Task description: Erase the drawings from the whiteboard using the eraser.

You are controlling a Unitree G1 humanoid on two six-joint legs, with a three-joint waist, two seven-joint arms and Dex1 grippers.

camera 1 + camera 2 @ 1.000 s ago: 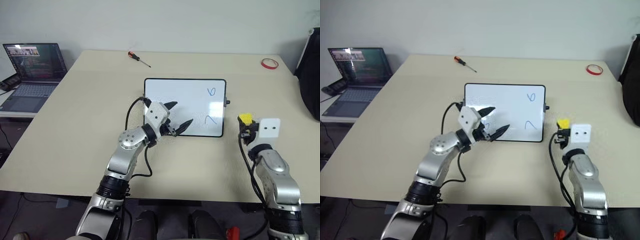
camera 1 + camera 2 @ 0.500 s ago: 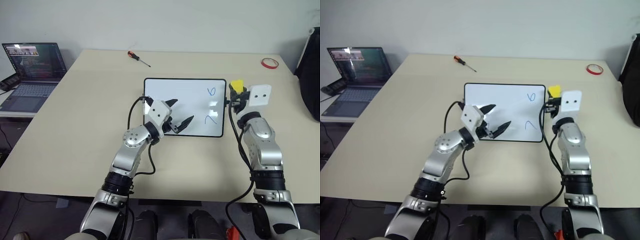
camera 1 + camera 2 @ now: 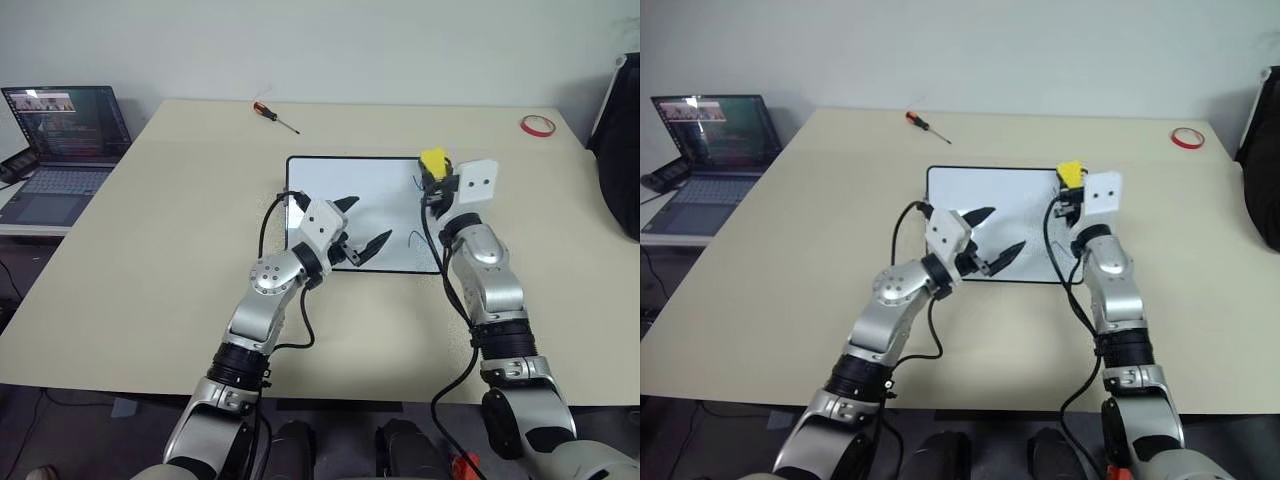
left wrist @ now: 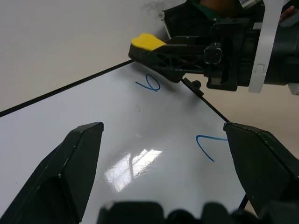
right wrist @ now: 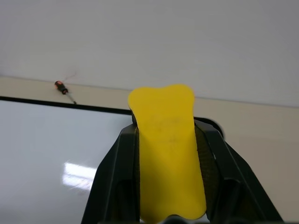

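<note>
Clamped between the closed fingers of the right gripper, the yellow eraser is held over the whiteboard's upper right corner, right of frame centre. Blue drawings are seen just below it. The left gripper is spread wide over the board's lower middle, holding nothing.

The left gripper sits at frame centre, its two black fingers spread wide, forearm angled up from lower left. The right gripper, right of centre and slightly higher, is clamped tight on the eraser.
</note>
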